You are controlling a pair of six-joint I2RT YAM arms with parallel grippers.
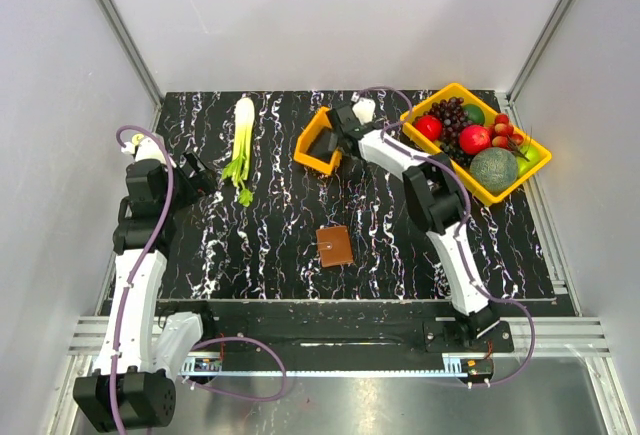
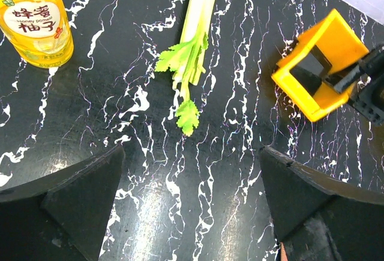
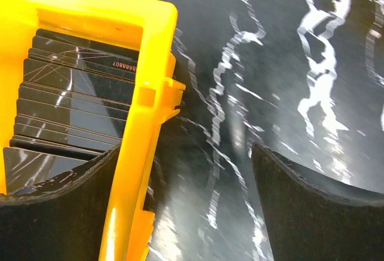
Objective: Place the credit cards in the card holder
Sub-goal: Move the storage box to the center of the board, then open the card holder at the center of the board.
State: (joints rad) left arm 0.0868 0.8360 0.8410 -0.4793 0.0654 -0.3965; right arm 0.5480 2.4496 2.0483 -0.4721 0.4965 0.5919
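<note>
The brown card holder [image 1: 334, 246] lies closed on the black marble table, mid-front. The credit cards [image 3: 78, 93] stand stacked, dark grey and glossy, inside a small orange bin [image 3: 141, 129], which sits at the back centre [image 1: 305, 155] and shows in the left wrist view [image 2: 318, 63]. My right gripper [image 1: 335, 136] is open at that bin. In its wrist view [image 3: 186, 153] one finger is inside by the cards and the other outside, so the bin's wall stands between the jaws. My left gripper [image 1: 197, 173] is open and empty over bare table at the left [image 2: 192, 201].
A celery stalk [image 1: 240, 140] lies at the back left, also in the left wrist view [image 2: 192, 51]. A yellow drink bottle [image 2: 36, 21] stands by the left arm. A yellow tray [image 1: 500, 190] of fruit sits at the back right.
</note>
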